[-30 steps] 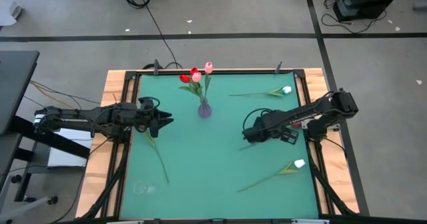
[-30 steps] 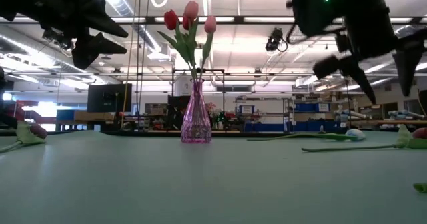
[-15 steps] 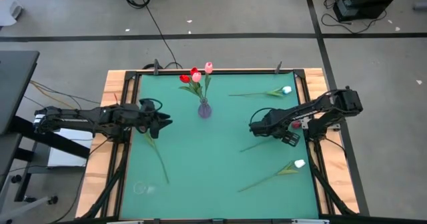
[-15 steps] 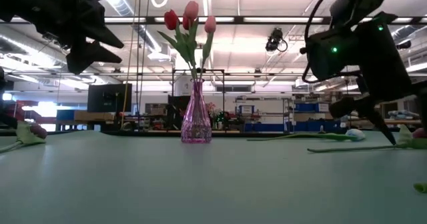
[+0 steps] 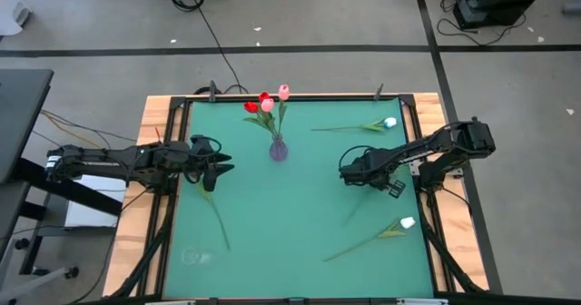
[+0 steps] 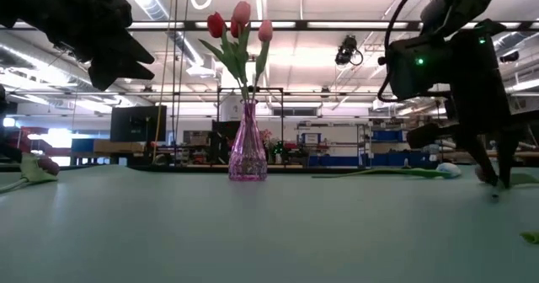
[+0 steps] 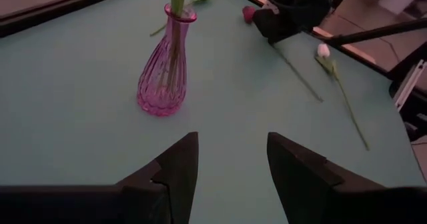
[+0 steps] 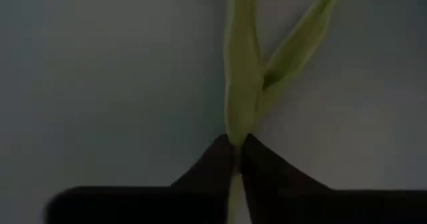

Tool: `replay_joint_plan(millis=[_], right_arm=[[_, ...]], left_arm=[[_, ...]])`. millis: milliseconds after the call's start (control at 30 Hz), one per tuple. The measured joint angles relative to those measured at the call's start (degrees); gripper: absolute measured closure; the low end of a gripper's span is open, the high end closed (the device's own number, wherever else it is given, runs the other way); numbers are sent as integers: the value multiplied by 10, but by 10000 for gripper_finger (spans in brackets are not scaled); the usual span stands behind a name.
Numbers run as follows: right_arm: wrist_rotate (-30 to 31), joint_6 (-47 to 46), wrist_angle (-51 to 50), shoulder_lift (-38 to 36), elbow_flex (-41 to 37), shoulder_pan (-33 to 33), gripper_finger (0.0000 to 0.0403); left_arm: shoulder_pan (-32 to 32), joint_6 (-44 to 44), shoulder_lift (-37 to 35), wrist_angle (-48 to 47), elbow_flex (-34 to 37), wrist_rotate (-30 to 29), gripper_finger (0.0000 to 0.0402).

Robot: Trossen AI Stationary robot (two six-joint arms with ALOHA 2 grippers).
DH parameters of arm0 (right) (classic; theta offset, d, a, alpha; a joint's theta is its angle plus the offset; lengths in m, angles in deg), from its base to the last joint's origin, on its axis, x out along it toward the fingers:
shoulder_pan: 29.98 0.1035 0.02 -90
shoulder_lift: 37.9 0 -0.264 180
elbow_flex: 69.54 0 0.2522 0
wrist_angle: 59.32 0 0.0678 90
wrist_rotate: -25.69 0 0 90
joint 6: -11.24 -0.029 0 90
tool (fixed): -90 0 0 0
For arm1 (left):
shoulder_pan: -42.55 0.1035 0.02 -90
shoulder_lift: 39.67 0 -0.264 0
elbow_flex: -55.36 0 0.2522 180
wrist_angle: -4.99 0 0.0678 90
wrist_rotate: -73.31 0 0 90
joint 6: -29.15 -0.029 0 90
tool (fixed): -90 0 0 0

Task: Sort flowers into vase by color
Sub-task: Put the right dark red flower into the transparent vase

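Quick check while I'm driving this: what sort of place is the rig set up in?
Likely a big lab or workshop hall, not a home: bare concrete floor with dark tape lines, ceiling strip lights, and equipment shelving behind the green table.

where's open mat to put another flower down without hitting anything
The front middle of the green mat is bare, bordered by the long-stemmed flower on the left and the white tulip on the right. It is crowded around the vase and the right hand.
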Motion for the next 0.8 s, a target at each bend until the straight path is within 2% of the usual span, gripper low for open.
replay_joint_plan(millis=[67, 200, 400, 500, 567, 667, 800], right_arm=[[13, 4, -5, 3, 11, 6, 390], [68, 15, 21, 3, 53, 17, 381], [161, 77, 48, 2, 130, 49, 396], [220, 144, 89, 3, 169, 66, 396], [257, 217, 116, 2, 194, 78, 396], [300, 379, 204, 2, 222, 95, 396], [307, 655, 402, 2, 233, 117, 396]], left_arm=[[0, 5, 0, 2, 0, 1, 219], [0, 29, 0, 2, 0, 12, 219], [0, 40, -1, 3, 0, 78, 219], [0, 57, -1, 3, 0, 112, 219], [0, 68, -1, 3, 0, 135, 219], [0, 77, -1, 12, 0, 169, 219], [-9, 100, 0, 65, 0, 195, 219]])
